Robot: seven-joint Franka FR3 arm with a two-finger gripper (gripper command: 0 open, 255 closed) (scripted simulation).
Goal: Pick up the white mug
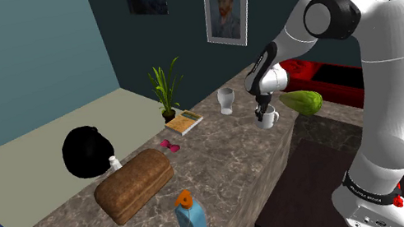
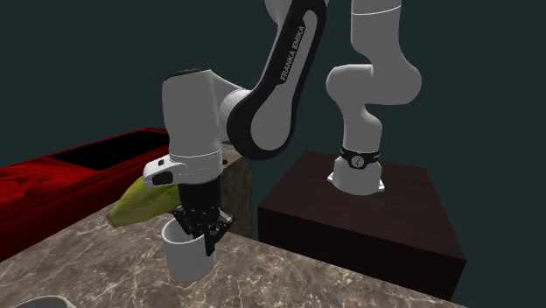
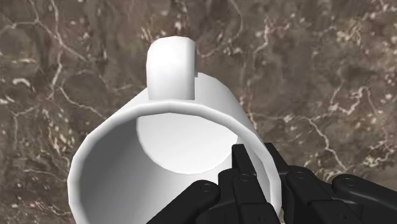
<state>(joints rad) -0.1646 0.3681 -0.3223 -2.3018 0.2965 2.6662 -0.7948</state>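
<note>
On the marble counter: the white mug stands upright close to the edge, at about 2 o'clock from the counter's middle in the shoulder view.
Pincer: the black gripper reaches down from 12 o'clock and is clenched on the mug's wall, with one finger inside the cup and the other outside.
Grip spot: taking the handle as 12 o'clock on the rim, the fingers clasp the wall at about 3 o'clock, a quarter turn from it.
Mug against pincer: the body hangs at 6 o'clock under the hand, and the rim is above the fingertips.
Base: in the second exterior view it seems to meet the marble, but I cannot tell whether it truly touches.
Green fruit: at 2 o'clock from the mug in the shoulder view, just beside it.
Clear glass: at 10 o'clock from the mug, apart from it.
Bread loaf: at 8 o'clock from the mug, well apart.
Blue bottle: at 7 o'clock from the mug, near the counter's front edge.
</note>
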